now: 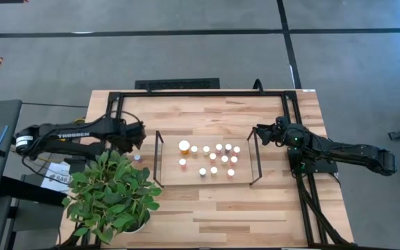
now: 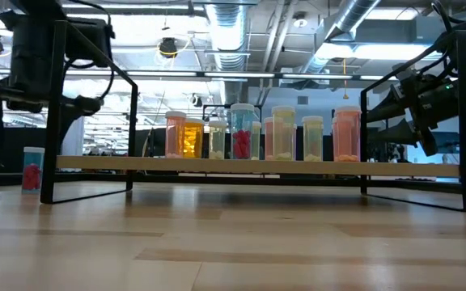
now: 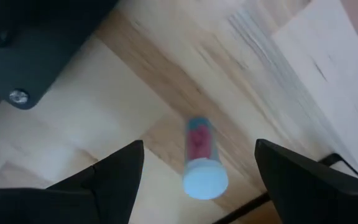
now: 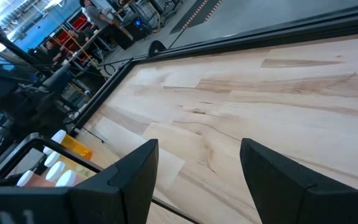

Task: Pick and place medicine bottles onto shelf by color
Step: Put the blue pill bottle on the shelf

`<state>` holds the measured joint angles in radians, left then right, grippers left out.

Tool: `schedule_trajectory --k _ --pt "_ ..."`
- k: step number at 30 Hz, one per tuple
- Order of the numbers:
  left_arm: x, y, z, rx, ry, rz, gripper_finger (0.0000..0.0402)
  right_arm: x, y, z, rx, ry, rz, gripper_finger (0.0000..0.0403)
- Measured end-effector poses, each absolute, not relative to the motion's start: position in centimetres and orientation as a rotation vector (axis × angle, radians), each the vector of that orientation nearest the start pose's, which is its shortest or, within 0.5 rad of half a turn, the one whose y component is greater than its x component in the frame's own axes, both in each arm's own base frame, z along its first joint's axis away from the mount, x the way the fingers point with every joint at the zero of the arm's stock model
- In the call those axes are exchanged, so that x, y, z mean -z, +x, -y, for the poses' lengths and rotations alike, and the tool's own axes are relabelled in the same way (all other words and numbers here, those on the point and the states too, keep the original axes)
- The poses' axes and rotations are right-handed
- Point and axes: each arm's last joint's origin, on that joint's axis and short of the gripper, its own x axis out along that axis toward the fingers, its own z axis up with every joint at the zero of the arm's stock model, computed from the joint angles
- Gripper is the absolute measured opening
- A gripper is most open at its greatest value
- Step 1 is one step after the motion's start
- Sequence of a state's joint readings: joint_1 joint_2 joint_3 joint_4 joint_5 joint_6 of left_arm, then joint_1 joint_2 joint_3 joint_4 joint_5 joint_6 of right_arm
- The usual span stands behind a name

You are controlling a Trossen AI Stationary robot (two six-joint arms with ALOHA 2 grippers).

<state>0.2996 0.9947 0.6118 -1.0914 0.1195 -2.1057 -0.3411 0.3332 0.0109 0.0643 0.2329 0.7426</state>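
Left wrist view shows the red bottle (image 3: 199,158) clearly: white cap, clear body, standing on pale bench (image 3: 104,106) between the left gripper (image 3: 197,180) fingers, which are wide apart, not touching it. High view places it just left of the shelf (image 1: 169,177), beside the plant (image 1: 113,194). Other bottles (image 1: 214,158) stand on the shelf. Right gripper (image 4: 197,180) hovers off the shelf's right end, fingers apart, empty.

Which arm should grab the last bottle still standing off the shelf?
Left, probably. The left gripper hangs open right above the red bottle beside the shelf; the right gripper waits past the shelf's far end.
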Motion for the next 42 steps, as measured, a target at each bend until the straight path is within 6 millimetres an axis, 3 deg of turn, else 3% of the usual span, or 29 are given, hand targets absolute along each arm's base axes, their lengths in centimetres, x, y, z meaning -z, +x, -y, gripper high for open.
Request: schedule_trajectory --k 13,20,31,42 --pt "-16.6 13.3 -2.4 -1.524 -1.925 -0.591 0.0292 -14.5 10.6 4.5 0.641 0.732 -0.037 0.0249" --pt "-16.4 13.4 -2.0 -1.413 -1.864 -0.730 0.0292 -14.5 10.6 4.5 0.641 0.732 -0.037 0.0249" --pt "-16.3 13.8 -1.3 -1.373 -1.820 -0.749 0.0291 -14.5 10.6 4.5 0.641 0.732 -0.037 0.0249" --pt "-15.1 14.8 -1.0 -1.399 -1.750 -0.815 0.0209 -14.5 10.6 4.5 0.641 0.732 -0.037 0.0249"
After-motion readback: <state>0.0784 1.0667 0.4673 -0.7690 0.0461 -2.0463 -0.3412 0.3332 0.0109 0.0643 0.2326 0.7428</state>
